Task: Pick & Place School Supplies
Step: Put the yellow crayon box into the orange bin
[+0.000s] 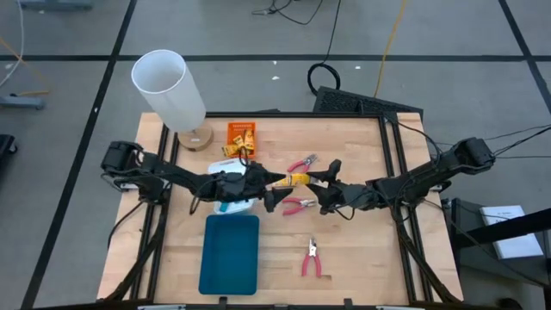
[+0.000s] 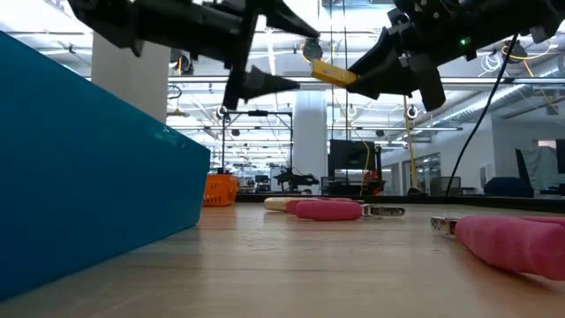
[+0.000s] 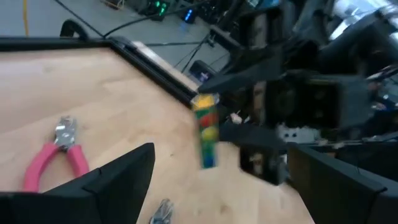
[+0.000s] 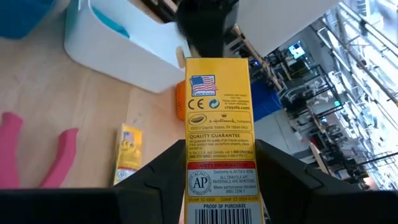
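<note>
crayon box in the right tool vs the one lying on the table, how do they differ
The held crayon box is up in the air, clamped in the right tool; the loose crayon box lies flat on the table. The held one shows its printed back with small text and a barcode; the loose one shows a picture side. Both are yellow packets.

The high view looks straight down on the whole light wooden desk [image 1: 362,258]. The low view sits at desk-top level beside the flat teal plastic tray [image 2: 88,168], facing the room. Both wrist views look closely across the desk; all share its middle.
</note>
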Controlling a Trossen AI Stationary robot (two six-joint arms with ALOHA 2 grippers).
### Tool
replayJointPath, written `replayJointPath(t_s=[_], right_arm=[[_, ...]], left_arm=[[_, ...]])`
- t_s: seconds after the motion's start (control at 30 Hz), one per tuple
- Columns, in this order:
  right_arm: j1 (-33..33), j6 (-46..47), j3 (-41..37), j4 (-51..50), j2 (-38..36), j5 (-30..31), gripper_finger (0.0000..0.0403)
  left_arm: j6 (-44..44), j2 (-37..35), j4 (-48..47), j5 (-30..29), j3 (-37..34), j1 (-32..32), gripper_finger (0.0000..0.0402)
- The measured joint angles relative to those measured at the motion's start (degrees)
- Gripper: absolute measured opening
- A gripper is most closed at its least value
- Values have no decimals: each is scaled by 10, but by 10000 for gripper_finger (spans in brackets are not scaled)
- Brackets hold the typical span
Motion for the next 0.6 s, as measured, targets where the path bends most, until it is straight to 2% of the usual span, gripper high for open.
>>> replayJointPath(t_s=[0.33,0.6], right_arm=[[0,-4,0,5,0,-2,163],[0,-3,0,4,0,-1,164]], left_arm=[[14,72,12,10,50,15,365],[66,73,9,16,76,15,365]])
